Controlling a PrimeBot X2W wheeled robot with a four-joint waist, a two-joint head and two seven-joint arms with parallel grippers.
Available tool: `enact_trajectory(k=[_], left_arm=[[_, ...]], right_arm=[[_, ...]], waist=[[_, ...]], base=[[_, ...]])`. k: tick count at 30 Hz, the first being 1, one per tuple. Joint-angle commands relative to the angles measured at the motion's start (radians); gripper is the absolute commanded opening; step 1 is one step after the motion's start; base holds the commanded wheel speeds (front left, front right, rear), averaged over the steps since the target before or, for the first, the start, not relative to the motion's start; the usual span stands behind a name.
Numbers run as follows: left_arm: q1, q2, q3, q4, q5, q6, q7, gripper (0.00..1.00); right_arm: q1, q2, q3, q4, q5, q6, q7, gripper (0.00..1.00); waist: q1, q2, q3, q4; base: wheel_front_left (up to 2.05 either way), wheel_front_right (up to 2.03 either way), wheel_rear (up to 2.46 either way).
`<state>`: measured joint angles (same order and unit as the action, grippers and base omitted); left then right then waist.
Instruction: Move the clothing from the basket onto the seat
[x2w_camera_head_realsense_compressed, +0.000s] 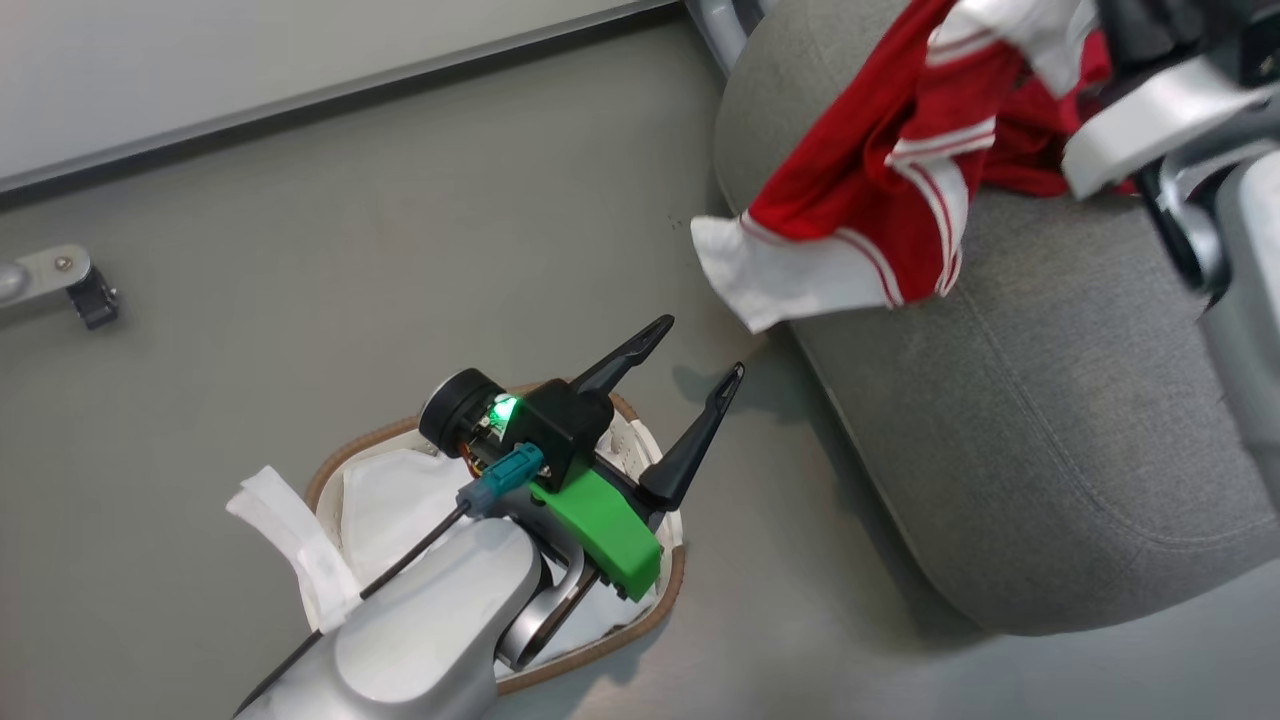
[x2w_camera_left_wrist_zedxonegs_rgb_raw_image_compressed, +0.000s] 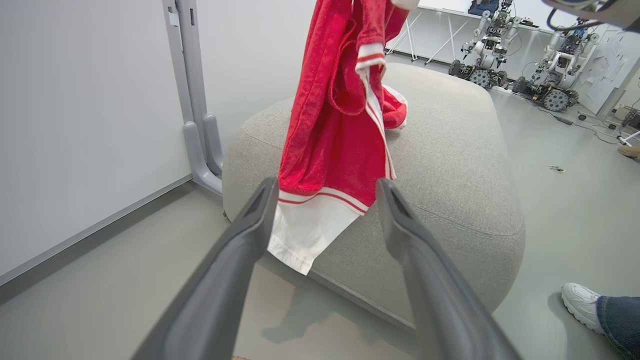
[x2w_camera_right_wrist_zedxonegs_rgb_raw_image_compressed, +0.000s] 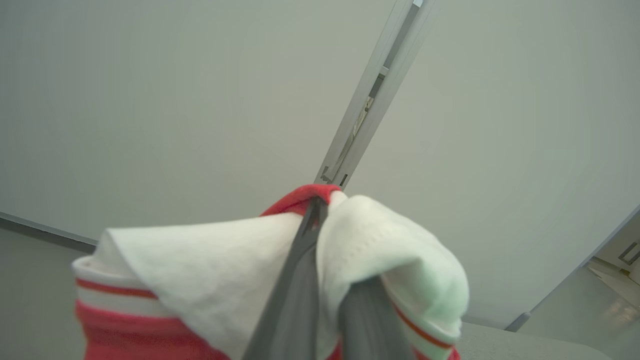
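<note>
**Grey floor, a grey seat, and red clothing hanging over it**

Head view: Smooth grey floor (x2w_camera_head_realsense_compressed: 300, 250) runs up to a pale wall. The seat (x2w_camera_head_realsense_compressed: 1050, 420), a large grey upholstered cushion, takes up one side. The clothing (x2w_camera_head_realsense_compressed: 870, 180), red with white panels and red-white striped trim, hangs above the seat's top. Its white hem reaches just past the seat's edge, over the floor. The basket (x2w_camera_head_realsense_compressed: 662, 600) stands on the floor, apart from the seat, and white fabric (x2w_camera_head_realsense_compressed: 390, 500) shows inside. The left gripper (x2w_camera_head_realsense_compressed: 702, 346) hovers between the basket and the seat with its two dark fingers spread wide, holding nothing.

Left wrist view: Those spread fingers frame the seat. The clothing hangs in front of the seat, with its white hem near the seat's front edge. More red fabric rests on the seat's top behind it; I cannot tell whether it is a separate garment. Beyond the seat stand other robots (x2w_camera_left_wrist_zedxonegs_rgb_raw_image_compressed: 480, 45). A person's white shoe (x2w_camera_left_wrist_zedxonegs_rgb_raw_image_compressed: 580, 305) is on the floor beside the seat.

Right wrist view: The right gripper (x2w_camera_right_wrist_zedxonegs_rgb_raw_image_compressed: 320, 220) has its fingers pressed together, pinching the clothing. White and red fabric drapes over both fingers, against a plain wall.
</note>
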<state>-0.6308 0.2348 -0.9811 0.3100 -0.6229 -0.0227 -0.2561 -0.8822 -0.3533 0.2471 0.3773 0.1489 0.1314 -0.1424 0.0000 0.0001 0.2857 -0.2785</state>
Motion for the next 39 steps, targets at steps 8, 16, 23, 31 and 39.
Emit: enact_trajectory(k=[8, 16, 23, 31, 39], left_arm=[[-0.064, 0.024, 0.002, -0.031, 0.025, 0.016, 0.022, 1.0], [-0.112, 0.03, 0.001, -0.061, 0.05, 0.026, 0.033, 1.0], [-0.14, 0.041, -0.001, -0.09, 0.062, 0.036, 0.05, 1.0], [-0.146, 0.058, -0.007, -0.106, 0.06, 0.035, 0.067, 1.0], [-0.127, 0.071, -0.002, -0.103, 0.045, 0.042, 0.064, 1.0]], right_arm=[[-0.329, -0.186, -0.057, 0.057, 0.016, -0.001, 0.121, 0.0], [-0.434, -0.346, -0.123, 0.139, -0.022, -0.001, 0.205, 0.0], [-0.305, -0.361, -0.215, 0.269, -0.028, -0.001, 0.171, 0.0], [-0.165, -0.25, -0.32, 0.475, -0.07, -0.001, 0.083, 0.0], [-0.126, -0.177, -0.392, 0.592, -0.123, -0.001, -0.013, 1.0]], waist=[[0.0, -0.0001, 0.133, 0.093], [0.0, -0.0001, 0.223, 0.142], [0.0, -0.0001, 0.285, 0.158], [0.0, -0.0001, 0.307, 0.157], [0.0, -0.0001, 0.285, 0.139]], base=[[0.0, 0.0, 0.0], [0.0, 0.0, 0.0], [0.0, 0.0, 0.0], [0.0, 0.0, 0.0], [0.0, 0.0, 0.0]])
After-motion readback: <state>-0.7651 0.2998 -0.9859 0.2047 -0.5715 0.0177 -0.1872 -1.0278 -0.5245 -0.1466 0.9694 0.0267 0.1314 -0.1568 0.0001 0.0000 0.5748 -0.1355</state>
